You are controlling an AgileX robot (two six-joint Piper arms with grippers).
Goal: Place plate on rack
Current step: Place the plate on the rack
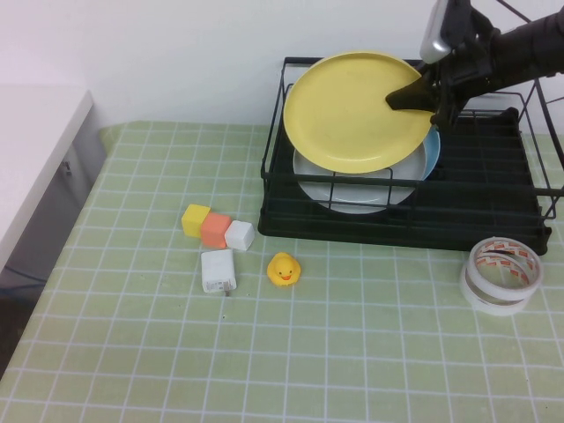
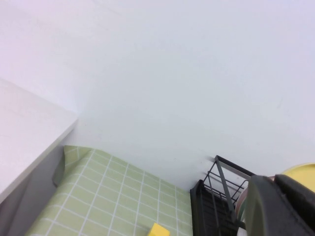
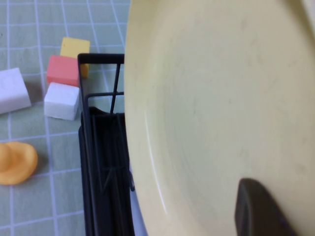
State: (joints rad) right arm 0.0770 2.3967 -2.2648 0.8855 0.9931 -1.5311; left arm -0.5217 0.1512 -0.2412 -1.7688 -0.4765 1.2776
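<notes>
Green checked cloth covers the table, with a white wall behind. At the table's far right stands the rack. The right claw pinches the rim of the plate, holding it tilted above the rack's left part so it can drop between the rails. A grey-white plate already rests below it. The left claw is parked near the rack; it is shut and empty.
</notes>
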